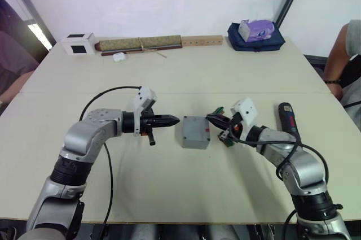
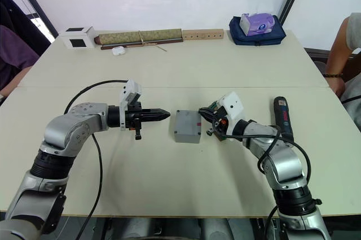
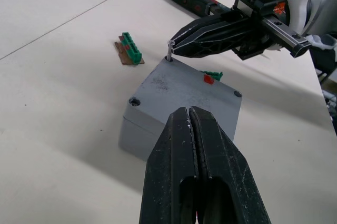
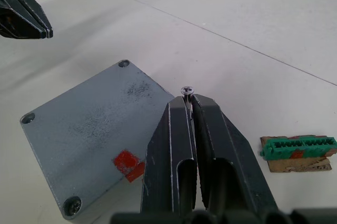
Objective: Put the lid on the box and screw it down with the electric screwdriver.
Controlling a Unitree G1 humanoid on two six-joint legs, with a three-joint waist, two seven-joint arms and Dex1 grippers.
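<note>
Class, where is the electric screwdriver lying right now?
The electric screwdriver lies on the table at the robot's right, just beyond its right arm, apart from the box.

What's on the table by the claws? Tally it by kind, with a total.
box: 1
lid, on the box: 1
screw, in the right claw: 1
green connector pieces: 2
electric screwdriver: 1
Total: 6
</note>
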